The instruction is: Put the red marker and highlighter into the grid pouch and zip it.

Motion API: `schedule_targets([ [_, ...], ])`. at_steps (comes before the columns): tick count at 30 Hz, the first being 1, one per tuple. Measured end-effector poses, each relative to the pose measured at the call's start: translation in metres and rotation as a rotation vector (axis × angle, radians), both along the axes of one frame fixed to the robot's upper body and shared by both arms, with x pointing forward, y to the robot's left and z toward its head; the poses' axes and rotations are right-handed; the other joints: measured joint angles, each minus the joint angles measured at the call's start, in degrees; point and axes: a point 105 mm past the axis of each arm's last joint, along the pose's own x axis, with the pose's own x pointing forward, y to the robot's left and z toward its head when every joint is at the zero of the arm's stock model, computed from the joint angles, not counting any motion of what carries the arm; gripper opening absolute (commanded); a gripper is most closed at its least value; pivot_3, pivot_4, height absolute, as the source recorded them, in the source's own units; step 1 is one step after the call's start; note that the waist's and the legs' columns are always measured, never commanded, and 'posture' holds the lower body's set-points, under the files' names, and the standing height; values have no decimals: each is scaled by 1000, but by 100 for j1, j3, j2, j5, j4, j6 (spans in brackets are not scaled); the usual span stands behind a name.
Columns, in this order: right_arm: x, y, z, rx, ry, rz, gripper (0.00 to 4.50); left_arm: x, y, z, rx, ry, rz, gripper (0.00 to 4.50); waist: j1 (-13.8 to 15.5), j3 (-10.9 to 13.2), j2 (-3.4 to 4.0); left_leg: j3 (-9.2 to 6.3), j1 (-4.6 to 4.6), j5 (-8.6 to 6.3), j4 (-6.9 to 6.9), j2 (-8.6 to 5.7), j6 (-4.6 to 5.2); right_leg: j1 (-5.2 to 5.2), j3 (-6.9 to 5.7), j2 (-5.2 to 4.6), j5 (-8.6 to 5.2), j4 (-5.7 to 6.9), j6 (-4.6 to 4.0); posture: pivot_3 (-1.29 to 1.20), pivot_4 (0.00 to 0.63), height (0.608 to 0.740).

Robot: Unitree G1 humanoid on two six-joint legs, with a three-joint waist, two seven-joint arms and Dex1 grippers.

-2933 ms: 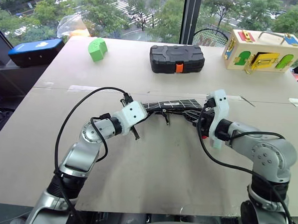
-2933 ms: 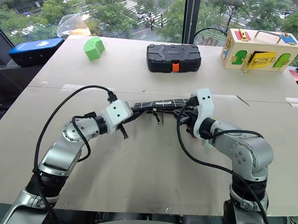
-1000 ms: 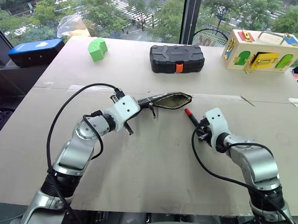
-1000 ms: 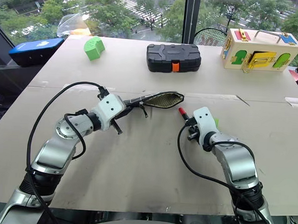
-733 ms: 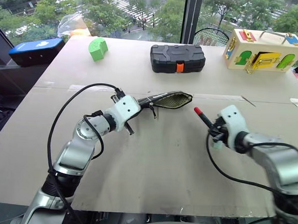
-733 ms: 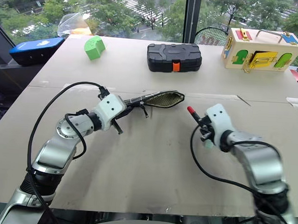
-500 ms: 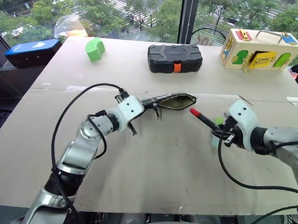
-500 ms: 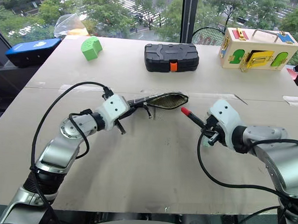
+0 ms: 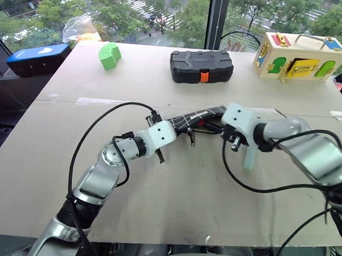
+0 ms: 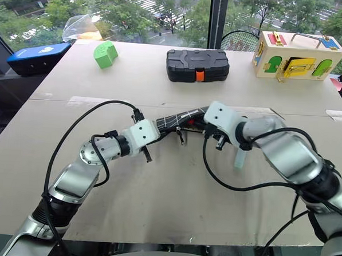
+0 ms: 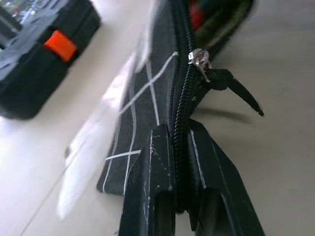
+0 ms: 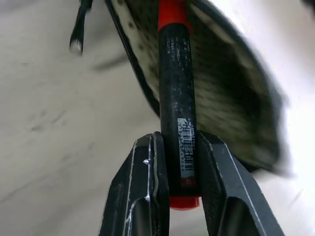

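1. Slim black red marker [image 12: 176, 98] with red cap: clamped in the right gripper [image 12: 178, 147]; cap end inside the mouth of the black white-gridded fabric grid pouch [image 11: 162, 93], tip hidden.
2. Pouch: raised off the table [image 9: 172, 208]; closed end pinched by the clenched left gripper [image 11: 179, 147]; zipper pull [image 11: 231, 86] dangling.
3. Pale mint-green highlighter [image 9: 249, 159]: lying on the table beneath the right arm, partly covered.

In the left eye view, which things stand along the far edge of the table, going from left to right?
blue case → green block → black hard case with an orange latch → wooden latch box.
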Motion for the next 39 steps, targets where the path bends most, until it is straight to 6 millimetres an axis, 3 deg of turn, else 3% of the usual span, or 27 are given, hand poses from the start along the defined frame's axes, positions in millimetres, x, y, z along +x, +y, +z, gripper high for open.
schedule_targets([
  [2,9,7,-1,-57,-51,55,299,0,-1,1,-1,-4,-4,0,13,0,0,3,-1,0,1,0,0,0,-3,-1,0,-3,0,0,150,740],
  [5,22,20,-7,-59,-104,103,1713,0,-4,2,-2,-10,-11,0,11,-2,-4,8,-2,0,4,1,0,1,-4,-1,1,-2,1,0,150,740],
  [10,26,20,-2,-65,-155,129,4221,-3,-9,1,-17,8,-15,0,30,1,0,8,-4,1,5,3,0,0,-7,-2,1,-1,2,0,150,740],
  [13,11,14,2,40,-56,100,4221,-4,-9,0,-44,33,-1,0,41,1,0,2,-6,1,5,6,-1,1,-13,-3,1,-1,2,0,150,740],
  [17,-21,-12,37,377,121,-57,4221,4,9,2,-61,54,92,0,63,-2,-4,-8,-6,0,7,6,-1,4,-18,-7,2,4,2,0,150,740],
  [19,-31,-26,40,438,129,-152,4221,6,13,4,-59,50,107,0,59,-7,-11,-13,-3,-1,6,5,-1,6,-15,-11,2,5,0,0,150,740],
  [24,-40,-50,0,451,155,-454,4221,9,16,6,-58,43,122,0,53,-5,-9,-14,-4,0,6,-1,-2,3,0,-17,1,15,-2,0,150,740],
  [26,-41,-68,-25,432,104,-674,4221,12,18,8,-53,38,126,0,55,-10,-15,-13,-4,0,6,-1,-2,2,0,-14,1,16,-1,0,150,740],
  [28,-47,-70,-49,412,121,-793,4221,14,20,8,-51,39,134,0,36,-3,-4,-5,-3,3,6,-2,-6,-2,-1,-6,0,20,0,0,150,740],
  [32,-51,-69,-68,408,99,-907,4221,14,20,9,-48,35,126,0,-1,-4,-5,2,7,3,5,-2,-7,-2,0,-1,-1,25,3,0,150,740],
  [35,-55,-67,-77,446,92,-949,3386,14,20,10,-41,33,119,0,0,-12,-19,0,13,3,5,-1,-8,3,1,1,-2,25,4,0,150,740],
  [39,-56,-61,-79,491,96,-937,1514,14,19,11,-37,30,109,0,19,-12,-19,2,13,3,6,-4,-8,4,8,-2,-2,23,3,0,150,740],
])
